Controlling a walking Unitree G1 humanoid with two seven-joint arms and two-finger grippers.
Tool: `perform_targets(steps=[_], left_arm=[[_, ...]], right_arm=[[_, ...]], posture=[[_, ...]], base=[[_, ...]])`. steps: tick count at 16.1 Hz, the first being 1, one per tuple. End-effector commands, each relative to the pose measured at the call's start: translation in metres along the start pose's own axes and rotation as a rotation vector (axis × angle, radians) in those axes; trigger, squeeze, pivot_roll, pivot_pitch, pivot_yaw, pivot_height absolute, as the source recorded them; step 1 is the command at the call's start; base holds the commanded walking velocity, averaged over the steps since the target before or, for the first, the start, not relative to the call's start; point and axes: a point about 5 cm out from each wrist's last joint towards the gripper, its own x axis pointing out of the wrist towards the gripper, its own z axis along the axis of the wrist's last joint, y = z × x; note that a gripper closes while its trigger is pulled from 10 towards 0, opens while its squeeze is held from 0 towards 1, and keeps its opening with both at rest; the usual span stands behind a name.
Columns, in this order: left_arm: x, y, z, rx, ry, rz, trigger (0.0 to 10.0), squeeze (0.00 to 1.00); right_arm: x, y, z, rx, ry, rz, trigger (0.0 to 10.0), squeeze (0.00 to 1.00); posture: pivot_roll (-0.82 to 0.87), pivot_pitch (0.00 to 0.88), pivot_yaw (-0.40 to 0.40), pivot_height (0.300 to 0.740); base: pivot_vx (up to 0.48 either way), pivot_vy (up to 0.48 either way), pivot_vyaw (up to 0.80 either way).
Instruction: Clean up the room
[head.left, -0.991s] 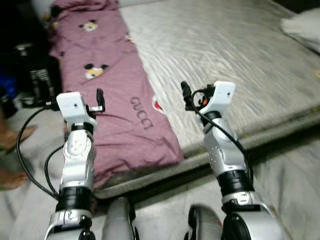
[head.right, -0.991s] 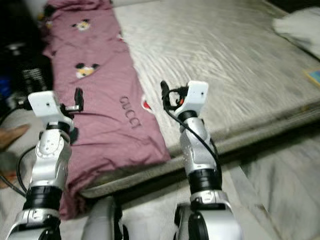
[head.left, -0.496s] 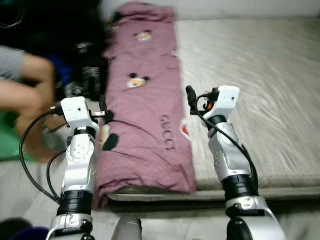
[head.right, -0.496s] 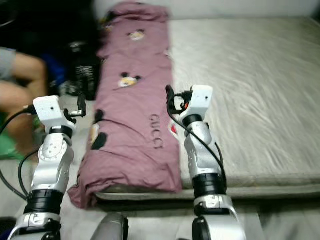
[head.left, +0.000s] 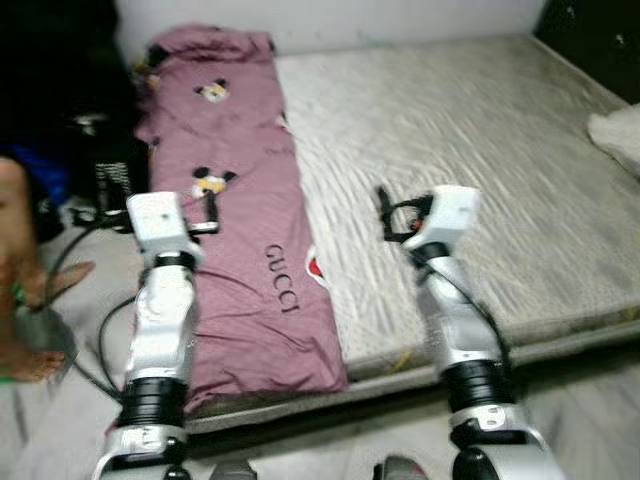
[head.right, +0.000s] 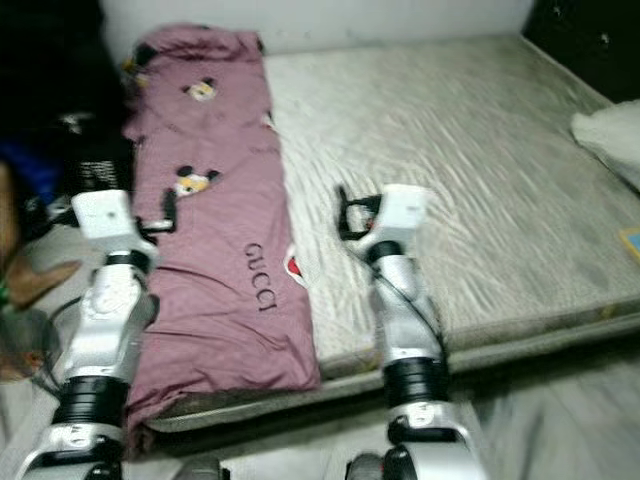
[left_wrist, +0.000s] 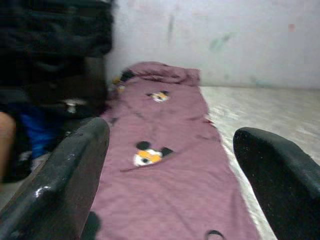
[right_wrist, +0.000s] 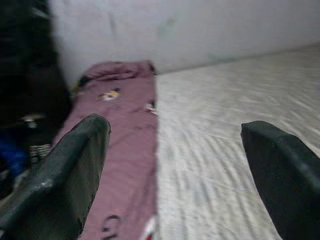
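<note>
Your left claw (left_wrist: 167, 165) and right claw (right_wrist: 175, 165) both gape, holding nothing, above the bed (head.left: 480, 130). The pink blanket (head.left: 245, 250) lies along its left side; the head views add a person's foot (head.left: 40, 285) on the floor.

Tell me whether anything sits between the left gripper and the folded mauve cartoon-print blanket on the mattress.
Nothing visible does. The left gripper hovers open directly over the folded mauve cartoon-print blanket, which lies along the left edge of the grey mattress; only air shows between its fingers.

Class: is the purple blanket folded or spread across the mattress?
Folded: the purple blanket forms a narrow strip along the mattress's left edge.
</note>
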Motion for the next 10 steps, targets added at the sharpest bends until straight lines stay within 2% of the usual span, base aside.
perform_targets(steps=[1,10], left_arm=[[0.0000,-0.0030,0.0000,0.004,0.007,-0.013,10.0,0.00],[0.0029,-0.0025,-0.0007,0.001,0.018,-0.029,10.0,0.00]], right_arm=[[0.0013,-0.0040,0.0022,-0.006,-0.004,-0.017,10.0,0.00],[0.0049,-0.0002,0.0025,-0.007,-0.012,-0.020,10.0,0.00]], posture=[[-0.08,0.000,0.034,0.740],[-0.07,0.000,0.033,0.740]], base=[[0.000,0.000,0.00],[0.000,0.000,0.00]])
